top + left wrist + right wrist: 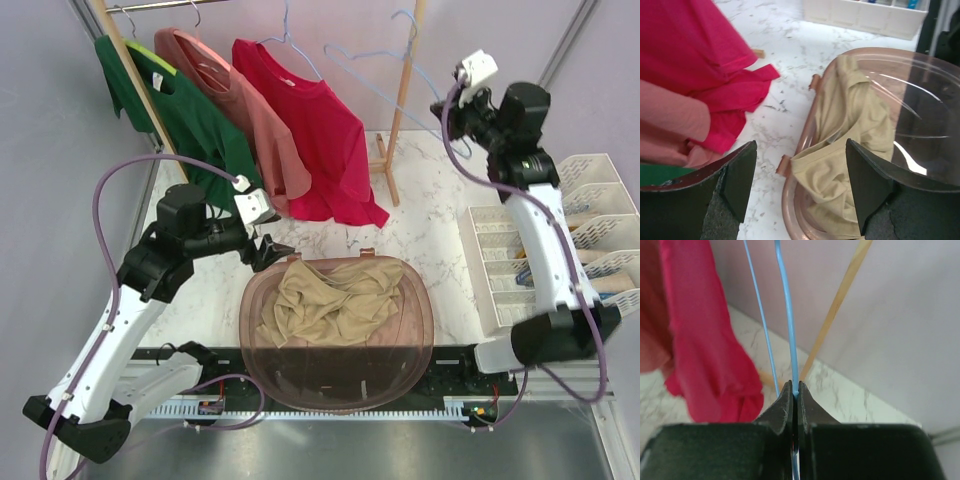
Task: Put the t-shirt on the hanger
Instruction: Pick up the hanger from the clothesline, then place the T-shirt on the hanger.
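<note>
The tan t-shirt [335, 300] lies crumpled inside the translucent brown basket [247, 305], which sits on the marble desk [425, 235] at its near edge, between the two arm bases. In the left wrist view a fold of the t-shirt [850, 125] drapes over the basket's rim [807, 125].

The left claw [268, 250] hovers just beyond the basket's far-left corner, its fingers spread wide and holding nothing. Its own camera shows the left claw [801, 145] framing the basket rim and the cloth on it, without touching either.

The right claw [445, 110] is raised well beyond and to the right of the basket. It is pressed together on the thin wire of the light-blue hanger [345, 57]. The right wrist view shows the right claw [795, 390] pinching the hanger [787, 315] between its tips.

A red shirt [320, 130], a salmon shirt [240, 110] and a green shirt [190, 120] hang on the rail beyond the basket. White trays [600, 200] stand to the basket's right.
</note>
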